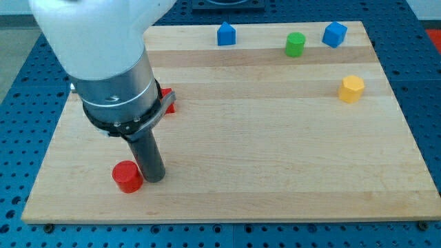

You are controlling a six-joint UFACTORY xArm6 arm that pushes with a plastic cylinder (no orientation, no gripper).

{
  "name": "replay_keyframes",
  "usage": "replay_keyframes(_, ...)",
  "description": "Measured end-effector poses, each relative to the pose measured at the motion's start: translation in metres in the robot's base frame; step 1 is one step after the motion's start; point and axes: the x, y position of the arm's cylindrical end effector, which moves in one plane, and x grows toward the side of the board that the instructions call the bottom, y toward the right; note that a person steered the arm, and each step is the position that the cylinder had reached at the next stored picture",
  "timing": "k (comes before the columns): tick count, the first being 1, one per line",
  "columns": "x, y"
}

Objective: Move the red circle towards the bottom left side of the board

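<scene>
You see the board filling most of the frame, a pale wooden top lying on a blue perforated table. The arm comes next in size: its white and grey body covers the upper left of the frame and partly hides a second red block behind it, whose shape you cannot make out. From the arm the dark rod goes down, and my tip stands at the lower left, touching or almost touching the right side of the red circle. There are no fingers here to be open or closed, only this bare rod. The red circle already lies in the lower left part of the board, near the bottom edge but with some board left on its left side. I judge the task nearly done; perhaps a short push to the left remains. The small blocks stay far away at the upper right: a blue block, a green cylinder, another blue one, and a yellow block.
</scene>
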Motion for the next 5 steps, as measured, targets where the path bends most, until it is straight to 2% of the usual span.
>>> replay_keyframes(5, 0.001, -0.049)
